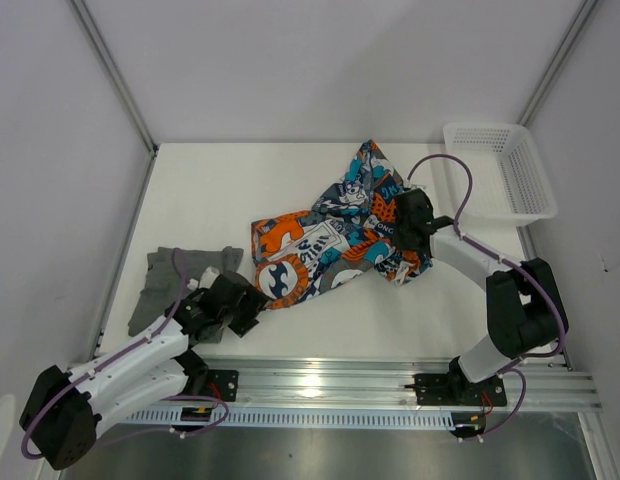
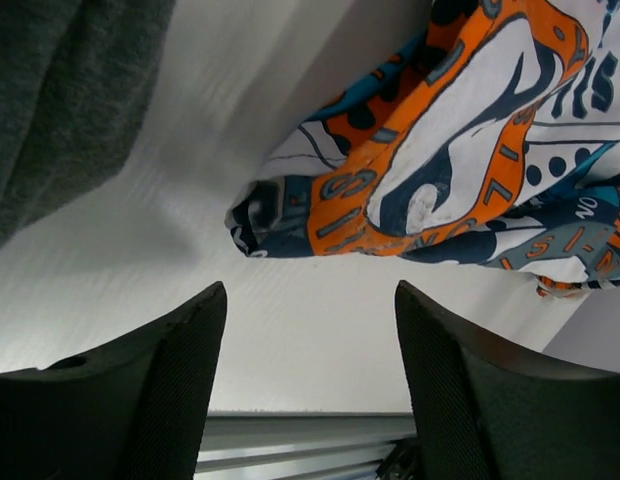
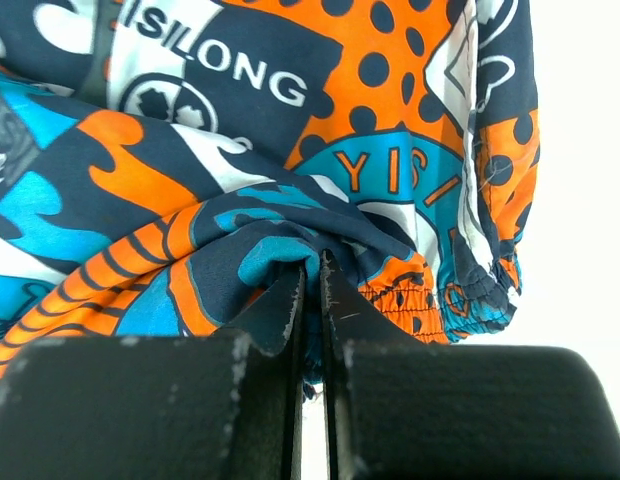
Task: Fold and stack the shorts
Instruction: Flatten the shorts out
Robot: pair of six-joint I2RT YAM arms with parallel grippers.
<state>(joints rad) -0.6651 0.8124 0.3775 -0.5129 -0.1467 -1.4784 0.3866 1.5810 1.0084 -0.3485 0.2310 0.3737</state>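
Right pincer [image 3: 312, 268] tight on patterned shorts [image 3: 240, 70] with "ISILONG" lettering; left pincer [image 2: 310, 300] agape.

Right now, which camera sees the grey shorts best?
The top camera: the grey shorts lie there almost whole, on the table's left side. The left wrist camera catches only a corner; the right wrist camera shows none.

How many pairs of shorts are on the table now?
2. The plain dark grey cloth shorts lie front left; the patterned blue, orange and white cloth shorts lie mid-table, pinched by the right claw. None seems hidden.
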